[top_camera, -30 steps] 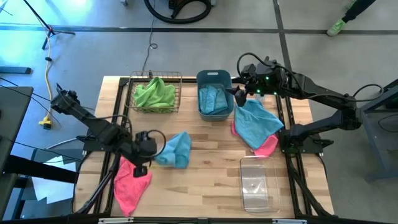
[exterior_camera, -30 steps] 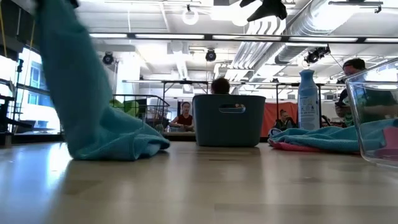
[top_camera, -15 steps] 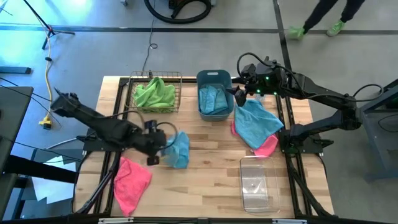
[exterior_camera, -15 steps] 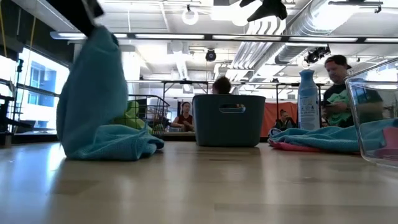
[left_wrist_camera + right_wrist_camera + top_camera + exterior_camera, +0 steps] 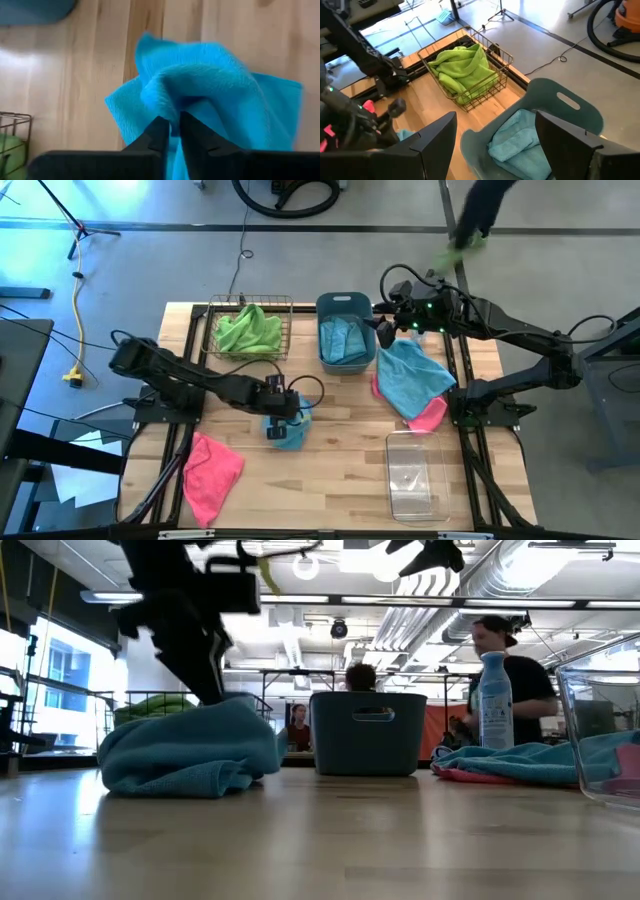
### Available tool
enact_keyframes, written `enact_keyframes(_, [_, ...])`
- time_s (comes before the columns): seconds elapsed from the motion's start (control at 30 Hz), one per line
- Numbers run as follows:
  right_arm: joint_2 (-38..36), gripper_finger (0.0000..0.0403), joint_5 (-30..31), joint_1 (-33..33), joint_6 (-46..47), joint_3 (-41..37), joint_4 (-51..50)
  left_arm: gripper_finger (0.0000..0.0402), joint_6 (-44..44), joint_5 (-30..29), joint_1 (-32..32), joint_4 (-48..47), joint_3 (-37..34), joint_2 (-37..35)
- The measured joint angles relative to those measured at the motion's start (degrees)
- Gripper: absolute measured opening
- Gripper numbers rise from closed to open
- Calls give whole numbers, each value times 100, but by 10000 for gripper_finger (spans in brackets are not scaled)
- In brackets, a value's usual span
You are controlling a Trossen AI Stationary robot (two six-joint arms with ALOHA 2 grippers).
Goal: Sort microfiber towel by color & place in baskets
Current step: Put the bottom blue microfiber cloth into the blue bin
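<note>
Lying farthest left of the slate-blue tub, near the table's front-left corner, is a pink towel, flat on the wood, nothing touching it. Wire basket sits just left of the tub, green towels piled inside. Left gripper is down on a blue towel on the table, in front of the tub and a bit left of it; left wrist view shows its fingers nearly together, just opening to let go of a raised fold of that towel. Tub itself holds blue towels. Right gripper hangs just right of the tub's rim, fingers spread wide apart, holding nothing. Right and forward of the tub another blue towel lies spread on the table, partly over a pink towel that sticks out under it. Clear bin stands further forward of the tub on the right, nothing seen in it
</note>
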Motion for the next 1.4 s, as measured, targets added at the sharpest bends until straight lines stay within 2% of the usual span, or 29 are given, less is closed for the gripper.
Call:
enact_keyframes(0.17, [2,266,7,-2,15,0,-1,107,-38,564,235,25,2,-25])
enact_keyframes(0.43, [2,266,21,-2,109,-2,-4,236,-140,1077,491,-567,220,-702])
enact_keyframes(0.6, [4,266,23,-2,106,-2,-4,285,-491,1655,573,-841,293,-1087])
enact_keyframes(0.73, [4,266,23,-2,106,-2,-23,298,-682,1773,386,-850,295,-1133])
enact_keyframes(0.87, [4,266,20,-2,91,-2,-39,301,-616,1485,100,-819,295,-918])
enact_keyframes(0.97, [4,266,20,-2,92,-2,-51,301,-371,1094,-103,-807,295,-630])
enact_keyframes(1.13, [4,266,5,-2,106,-2,-52,301,-270,1007,-292,-665,295,-2])
enact_keyframes(1.4, [4,266,5,-2,81,-2,-81,301,-247,474,-200,-494,293,812])
